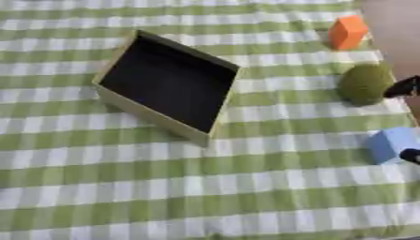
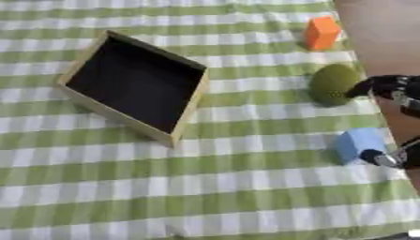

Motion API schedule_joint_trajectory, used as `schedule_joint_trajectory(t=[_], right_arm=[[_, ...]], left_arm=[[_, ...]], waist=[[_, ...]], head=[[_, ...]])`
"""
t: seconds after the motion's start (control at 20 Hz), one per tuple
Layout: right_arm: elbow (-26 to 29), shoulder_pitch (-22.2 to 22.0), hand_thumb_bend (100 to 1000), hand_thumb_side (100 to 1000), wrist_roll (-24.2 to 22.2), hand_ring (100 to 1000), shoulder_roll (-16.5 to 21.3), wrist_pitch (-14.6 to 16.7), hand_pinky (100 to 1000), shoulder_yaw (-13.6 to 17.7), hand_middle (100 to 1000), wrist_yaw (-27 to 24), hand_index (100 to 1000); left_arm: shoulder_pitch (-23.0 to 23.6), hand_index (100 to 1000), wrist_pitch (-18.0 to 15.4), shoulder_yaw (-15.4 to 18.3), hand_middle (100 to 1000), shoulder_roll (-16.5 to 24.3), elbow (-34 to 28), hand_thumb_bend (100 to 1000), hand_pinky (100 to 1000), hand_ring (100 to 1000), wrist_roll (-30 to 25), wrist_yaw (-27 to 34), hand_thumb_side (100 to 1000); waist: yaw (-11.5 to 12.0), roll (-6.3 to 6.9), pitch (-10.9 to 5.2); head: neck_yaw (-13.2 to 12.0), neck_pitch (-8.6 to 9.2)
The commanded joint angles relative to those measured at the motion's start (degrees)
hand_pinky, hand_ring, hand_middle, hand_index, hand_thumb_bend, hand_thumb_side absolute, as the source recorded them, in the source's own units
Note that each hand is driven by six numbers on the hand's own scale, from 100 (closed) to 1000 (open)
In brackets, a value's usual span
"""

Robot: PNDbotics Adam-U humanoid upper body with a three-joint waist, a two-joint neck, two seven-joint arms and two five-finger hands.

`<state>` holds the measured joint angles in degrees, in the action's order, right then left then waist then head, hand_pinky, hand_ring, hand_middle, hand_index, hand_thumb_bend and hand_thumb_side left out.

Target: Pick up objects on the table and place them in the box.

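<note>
With box (image 2: 78,101) empty, R hand (image 2: 392,89) sits spread betw. green ball (image 2: 332,84) & blue cube (image 2: 358,143), fingers unclenched, holding nothing, prob. lining up first grab; L hand unseen

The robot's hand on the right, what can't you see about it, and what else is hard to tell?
- Right hand: both views cut it off at the right edge, so only dark fingers show by the green ball and blue block; whether it touches them is unclear.
- Left hand: in neither view.
- Box: its inside is dark, but it can be seen to be empty.
- Orange block: blurred.
</note>
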<state>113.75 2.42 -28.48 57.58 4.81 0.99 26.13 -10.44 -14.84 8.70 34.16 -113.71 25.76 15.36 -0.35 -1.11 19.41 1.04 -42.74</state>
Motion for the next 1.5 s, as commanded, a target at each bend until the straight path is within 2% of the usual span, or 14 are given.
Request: schedule_joint_trajectory(t=[0.05, 1.05, 1.1, 1.15, 1.5], right_arm=[[0.7, -0.1, 490, 191, -0.6, 953, 1.9, -0.3, 925, 0.9, 877, 0.7, 918], [-5.2, 0.6, 497, 212, -1.6, 956, 1.8, 0.4, 924, -0.3, 874, 0.9, 916], [-5.6, 0.6, 499, 186, -1.7, 956, 1.8, 0.5, 923, -0.4, 873, 0.9, 916], [-5.9, 0.7, 499, 215, -1.8, 955, 1.8, 0.5, 923, -0.5, 873, 0.9, 916], [-7.7, 1.5, 500, 217, -2.4, 952, 1.5, 1.1, 920, -1.5, 863, 0.2, 914]], left_arm=[[-0.2, 858, 0.1, 0.3, 845, 0.9, -0.9, 191, 813, 802, 0.0, 0.2, 826], [-0.5, 857, 0.2, 0.0, 844, 0.7, -0.9, 188, 812, 804, -0.2, 0.4, 828], [-0.5, 857, 0.2, 0.0, 844, 0.7, -0.9, 188, 812, 804, -0.2, 0.5, 828], [-0.5, 857, 0.2, 0.0, 844, 0.7, -0.9, 189, 812, 804, -0.2, 0.5, 828], [-0.6, 857, 0.4, -0.1, 843, 0.5, -0.9, 189, 812, 804, -0.2, 0.6, 831]], waist=[[-0.1, 0.79, -1.82], [0.0, 1.58, -1.42], [0.0, 1.62, -1.40], [0.0, 1.67, -1.36], [0.1, 1.87, -1.12]], head=[[-0.2, -0.01], [0.5, 0.51], [0.5, 0.56], [0.5, 0.62], [0.6, 0.78]])
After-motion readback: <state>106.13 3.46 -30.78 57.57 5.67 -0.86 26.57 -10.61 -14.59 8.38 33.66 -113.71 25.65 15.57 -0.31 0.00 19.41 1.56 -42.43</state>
